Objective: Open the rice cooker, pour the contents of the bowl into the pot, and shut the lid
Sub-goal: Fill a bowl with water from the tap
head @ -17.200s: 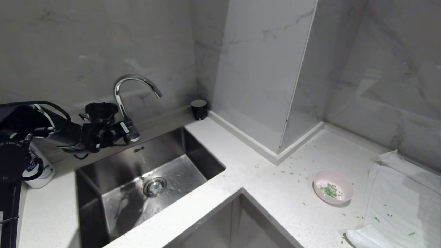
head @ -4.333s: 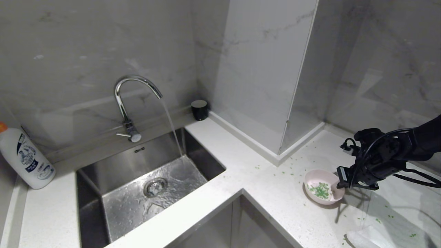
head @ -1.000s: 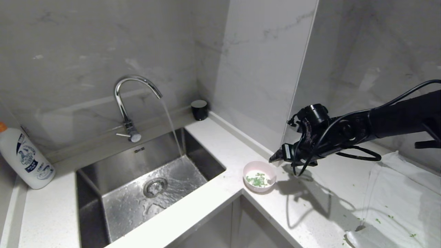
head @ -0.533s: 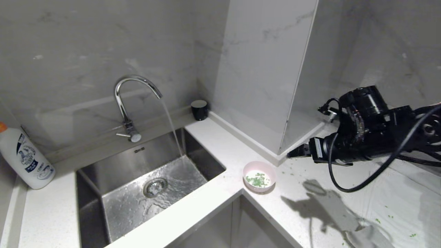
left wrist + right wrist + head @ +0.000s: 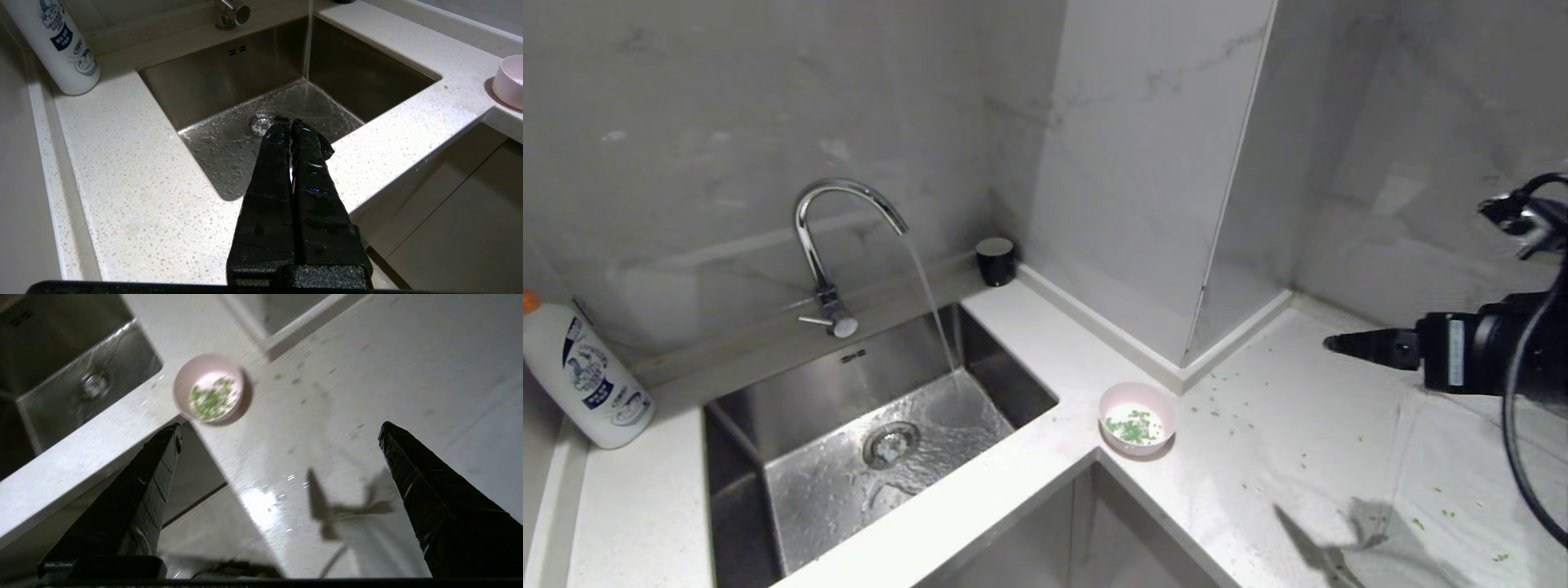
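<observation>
The pink bowl (image 5: 1138, 418) with green bits (image 5: 1133, 426) sits on the counter (image 5: 1282, 425) corner beside the sink (image 5: 874, 433). The right gripper (image 5: 280, 430) hangs above with fingers spread wide, holding nothing. The left gripper (image 5: 288, 121) is pressed together.

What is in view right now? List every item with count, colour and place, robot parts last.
bowl: one, pale pink, on the counter corner right of the sink.
green bits: many, bright green, in the bowl; others scattered on the counter.
sink: one, steel, set in the counter.
faucet: one, chrome, behind the sink, running.
bottle: one, white, left of the sink.
cup: one, black, by the wall.
cloth: one, white, far right.
left tool: black, shut, in front of the sink.
right tool: black, open, raised at right.
</observation>
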